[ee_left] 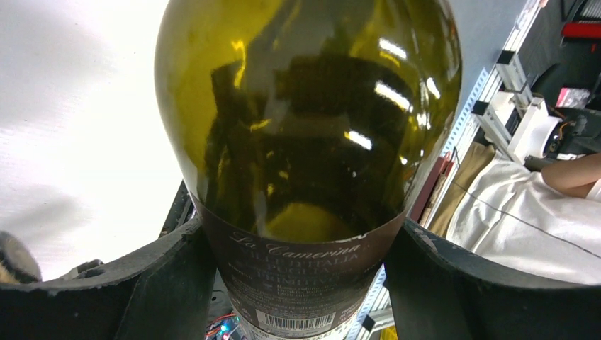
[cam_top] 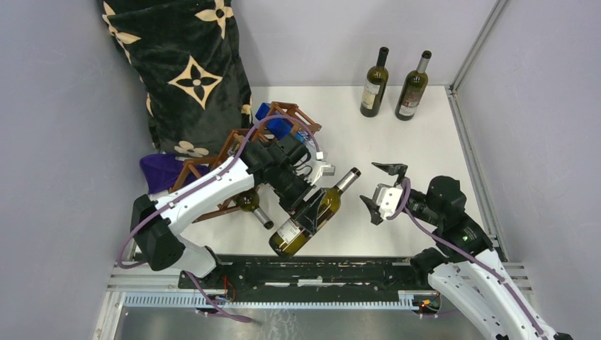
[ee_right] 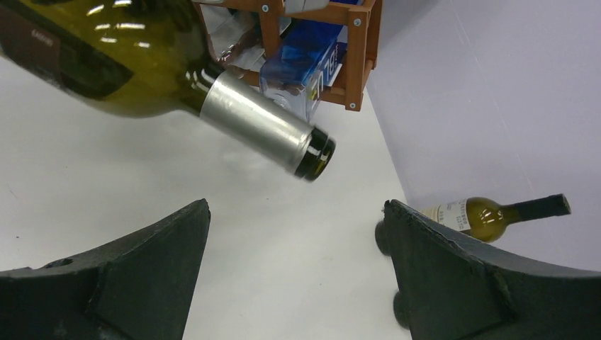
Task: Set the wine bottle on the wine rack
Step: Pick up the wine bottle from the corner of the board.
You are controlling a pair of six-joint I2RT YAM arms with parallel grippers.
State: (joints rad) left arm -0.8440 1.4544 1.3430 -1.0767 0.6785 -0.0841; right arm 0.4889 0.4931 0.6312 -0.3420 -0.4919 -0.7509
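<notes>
My left gripper point(cam_top: 306, 214) is shut on a green wine bottle point(cam_top: 317, 211) at its labelled body and holds it tilted above the table, neck pointing to the far right. In the left wrist view the bottle point(ee_left: 305, 127) fills the frame between both fingers point(ee_left: 163, 283). The reddish-brown wine rack point(cam_top: 294, 111) stands at the left behind the left arm, partly hidden by it. My right gripper point(cam_top: 379, 190) is open and empty just right of the bottle's neck. The right wrist view shows the neck point(ee_right: 259, 120) ahead of my open gripper point(ee_right: 294, 212) and a rack corner point(ee_right: 358, 49).
Another bottle point(cam_top: 254, 207) lies in the rack's near end. A blue box point(cam_top: 273, 122) sits in the rack's far end. Two bottles point(cam_top: 374, 83) point(cam_top: 413, 86) stand at the back. A black patterned cushion point(cam_top: 188, 71) and purple cloth point(cam_top: 161, 170) are left of the rack.
</notes>
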